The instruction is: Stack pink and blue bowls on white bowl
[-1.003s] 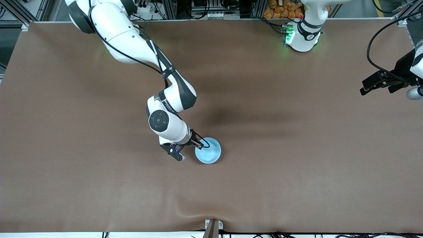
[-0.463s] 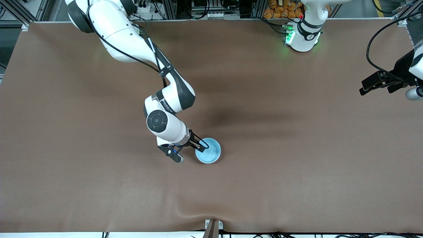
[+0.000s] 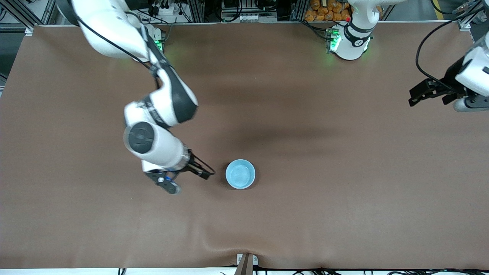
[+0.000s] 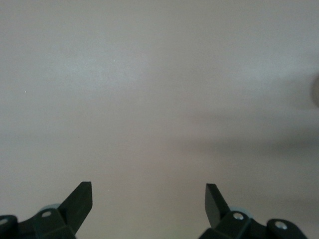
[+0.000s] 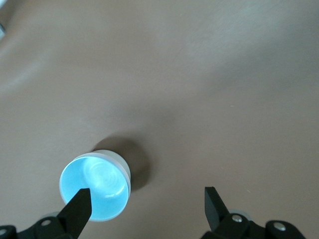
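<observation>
The blue bowl (image 3: pixel 240 174) stands upright on the brown table, much nearer the right arm's end than the left arm's. In the right wrist view the blue bowl (image 5: pixel 94 188) shows a pale outer wall under its rim; I cannot tell whether that is another bowl. The pink bowl and the white bowl are hidden or out of view. My right gripper (image 3: pixel 208 175) (image 5: pixel 147 199) hangs open and empty just beside the blue bowl, toward the right arm's end, apart from it. My left gripper (image 3: pixel 414 97) (image 4: pixel 148 196) waits open and empty over bare table at the left arm's end.
The brown table cover (image 3: pixel 344 191) has a raised fold (image 3: pixel 225 240) near the front edge, above a metal bracket (image 3: pixel 246 262). The left arm's base (image 3: pixel 349 40) stands at the table's edge farthest from the front camera.
My right gripper opened, let go of the blue bowl's rim and pulled back toward the right arm's end. The bowl stayed in place. The left gripper drifted slightly.
</observation>
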Robot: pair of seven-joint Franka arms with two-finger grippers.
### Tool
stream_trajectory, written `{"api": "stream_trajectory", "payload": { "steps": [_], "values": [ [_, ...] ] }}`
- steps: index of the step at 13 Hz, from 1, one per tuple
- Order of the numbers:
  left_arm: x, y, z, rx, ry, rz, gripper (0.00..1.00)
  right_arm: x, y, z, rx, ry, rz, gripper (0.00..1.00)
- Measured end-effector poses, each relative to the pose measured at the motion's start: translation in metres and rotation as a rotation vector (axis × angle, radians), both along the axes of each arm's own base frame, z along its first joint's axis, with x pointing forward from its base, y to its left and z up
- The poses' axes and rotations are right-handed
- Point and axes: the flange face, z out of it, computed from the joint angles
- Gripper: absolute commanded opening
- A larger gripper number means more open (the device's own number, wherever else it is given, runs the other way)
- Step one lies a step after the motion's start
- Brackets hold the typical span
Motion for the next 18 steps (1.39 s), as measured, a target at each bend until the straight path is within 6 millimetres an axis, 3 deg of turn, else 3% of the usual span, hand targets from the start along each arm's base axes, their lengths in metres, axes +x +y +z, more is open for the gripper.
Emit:
{"api": "stream_trajectory", "payload": {
  "steps": [3,7,9,14,16,18],
  "values": [
    [-0.007,-0.002,0.011,0.004,-0.019,-0.003,1.00,0.004,-0.059,0.067,-0.001,-0.025,0.019,1.00],
    [-0.011,0.005,0.017,-0.020,-0.028,0.016,1.00,-0.007,-0.152,0.127,-0.031,-0.006,0.211,1.00],
    [-0.011,0.006,0.016,-0.021,-0.026,0.018,1.00,-0.015,-0.189,0.163,-0.037,-0.043,0.250,1.00],
    [-0.011,0.006,0.014,-0.022,-0.022,0.018,1.00,-0.061,-0.226,0.227,-0.108,-0.045,0.394,1.00],
    [-0.011,0.006,0.013,-0.021,-0.021,0.017,1.00,-0.081,-0.249,0.242,-0.132,-0.052,0.448,1.00],
    [-0.011,0.006,0.012,-0.021,-0.019,0.017,1.00,-0.101,-0.264,0.243,-0.147,-0.052,0.447,1.00]
  ]
}}
